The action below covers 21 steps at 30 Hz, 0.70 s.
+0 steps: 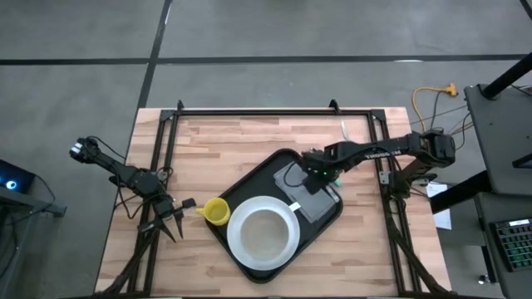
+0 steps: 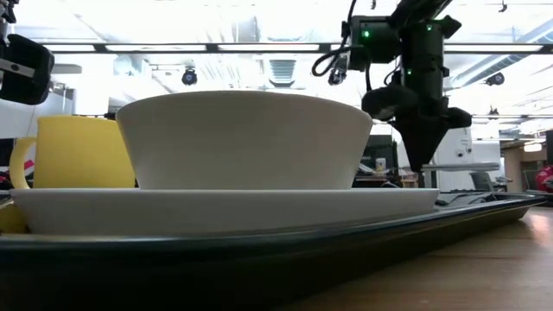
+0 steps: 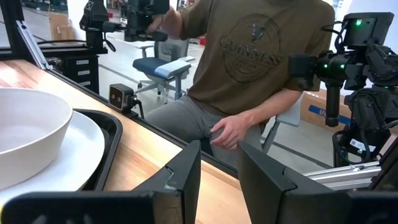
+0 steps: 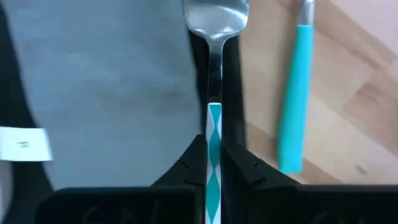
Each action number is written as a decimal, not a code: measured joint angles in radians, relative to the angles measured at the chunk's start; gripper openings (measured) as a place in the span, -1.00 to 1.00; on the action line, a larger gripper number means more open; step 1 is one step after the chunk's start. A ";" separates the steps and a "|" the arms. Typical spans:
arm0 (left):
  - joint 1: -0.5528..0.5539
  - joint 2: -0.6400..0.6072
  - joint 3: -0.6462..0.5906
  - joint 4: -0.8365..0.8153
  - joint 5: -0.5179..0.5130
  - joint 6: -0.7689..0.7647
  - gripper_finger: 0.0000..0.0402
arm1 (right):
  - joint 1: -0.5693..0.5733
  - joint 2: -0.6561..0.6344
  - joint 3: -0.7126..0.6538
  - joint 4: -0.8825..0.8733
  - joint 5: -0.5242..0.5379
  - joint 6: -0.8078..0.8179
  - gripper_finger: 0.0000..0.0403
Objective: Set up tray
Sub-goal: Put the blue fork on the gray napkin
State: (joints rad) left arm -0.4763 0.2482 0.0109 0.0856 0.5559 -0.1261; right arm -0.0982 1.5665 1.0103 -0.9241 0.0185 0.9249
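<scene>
The black tray (image 1: 270, 170) lies slantwise mid-table. On it a white plate (image 1: 237, 249) carries a white bowl (image 2: 242, 138), and a grey napkin (image 4: 106, 81) lies beside them. A yellow cup (image 1: 216, 212) stands at the tray's left rim. My right gripper (image 4: 214, 155) points down over the napkin's edge and is shut on a utensil with a silver head (image 4: 214, 18) and a teal-and-white handle. My left gripper (image 3: 219, 168) is open near the table's left near corner (image 1: 170, 223), touching nothing. My right gripper pinches the utensil's patterned handle (image 4: 214, 124) between its two fingers, coming from above and pointing down. The handle runs forward out of the gap, and the silver head lies beyond the fingertips over the tray's dark rim (image 4: 198, 68). It is lifted off the tray.
A second utensil with a plain teal handle (image 4: 293, 93) lies on the bare wood just outside the tray. A white tag (image 4: 22, 144) sticks out at the napkin's side. A seated person (image 3: 249, 68) is beyond the table edge, with one hand on their lap.
</scene>
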 joint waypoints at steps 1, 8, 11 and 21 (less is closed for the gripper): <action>0.000 0.000 0.000 0.000 0.000 0.000 -0.56 | 0.007 0.000 0.000 0.011 0.000 0.012 -0.93; 0.000 0.000 0.000 0.000 0.000 0.000 -0.56 | 0.054 0.000 0.000 0.130 -0.019 0.057 -0.93; 0.000 0.000 0.000 0.000 0.000 0.000 -0.56 | 0.071 0.000 0.000 0.163 -0.019 0.068 -0.94; 0.000 0.000 0.000 0.000 -0.001 0.000 -0.56 | 0.116 0.102 0.000 0.259 -0.050 0.082 -0.94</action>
State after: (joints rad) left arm -0.4766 0.2482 0.0109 0.0856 0.5552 -0.1261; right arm 0.0175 1.6681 1.0103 -0.6650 -0.0312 1.0065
